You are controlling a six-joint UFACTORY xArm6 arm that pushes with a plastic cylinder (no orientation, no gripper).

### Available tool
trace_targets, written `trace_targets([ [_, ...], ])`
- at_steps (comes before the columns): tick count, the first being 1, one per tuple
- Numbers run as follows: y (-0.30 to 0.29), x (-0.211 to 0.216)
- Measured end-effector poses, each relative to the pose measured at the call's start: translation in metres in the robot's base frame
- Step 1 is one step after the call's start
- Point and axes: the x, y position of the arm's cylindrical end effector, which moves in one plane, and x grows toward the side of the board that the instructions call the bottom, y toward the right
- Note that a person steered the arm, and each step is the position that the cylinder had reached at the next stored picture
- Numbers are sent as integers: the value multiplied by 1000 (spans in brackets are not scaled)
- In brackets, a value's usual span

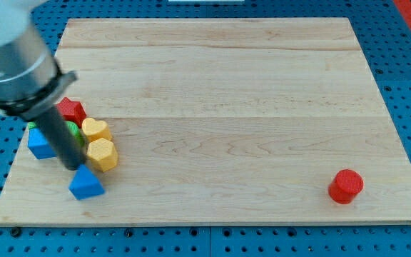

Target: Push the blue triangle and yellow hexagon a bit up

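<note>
The blue triangle (85, 183) lies near the view's bottom left of the wooden board (220, 107). The yellow hexagon (102, 154) sits just above and right of it. My tip (75, 167) is at the end of the dark rod, right above the blue triangle's top corner and at the left side of the yellow hexagon, touching or almost touching both.
A cluster sits at the board's left: a yellow heart-like block (95, 129), a red block (70, 110), a green block (74, 133) partly hidden by the rod, and a blue block (41, 143). A red cylinder (345, 185) stands at the view's bottom right.
</note>
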Motion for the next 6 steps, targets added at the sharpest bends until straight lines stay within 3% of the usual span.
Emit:
trace_targets([
  [1,-30,9],
  [2,-33,50],
  [3,-4,86],
  [6,76,-41],
])
